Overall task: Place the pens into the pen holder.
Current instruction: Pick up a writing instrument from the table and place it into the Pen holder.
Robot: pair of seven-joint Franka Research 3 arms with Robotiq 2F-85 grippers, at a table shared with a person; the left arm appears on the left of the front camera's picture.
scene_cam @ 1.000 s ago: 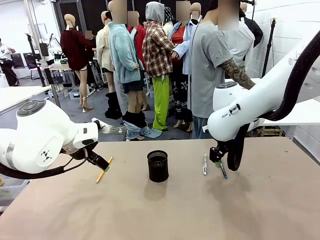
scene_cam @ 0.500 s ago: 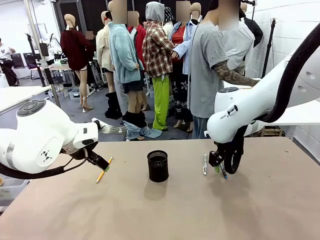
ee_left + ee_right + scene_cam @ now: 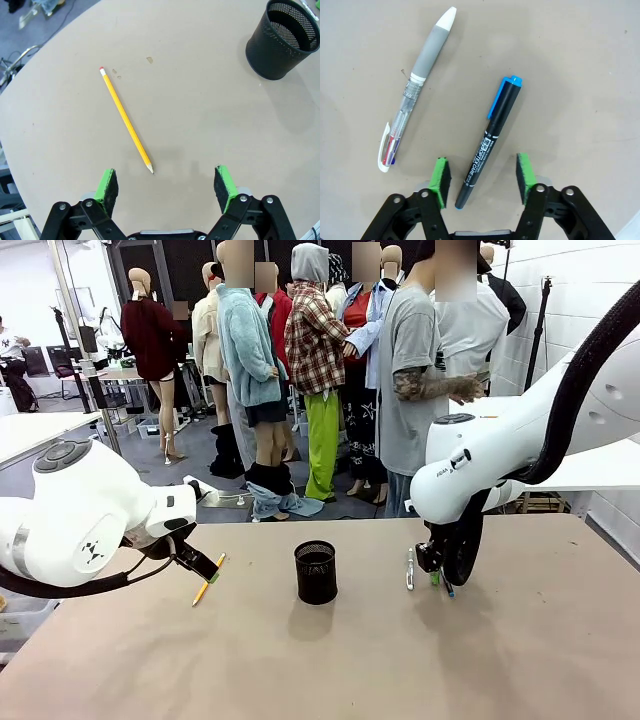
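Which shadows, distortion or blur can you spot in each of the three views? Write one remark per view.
Front view: even light; the pen holder throws a soft shadow toward the camera. Left wrist view: the table edge bows, wide-angle distortion; the pencil is sharp. Right wrist view: the marker is sharp, its print readable; a soft shadow lies around it.

Left hand (image 3: pixel 167 182) spread wide; right hand (image 3: pixel 482 175) part-spread.
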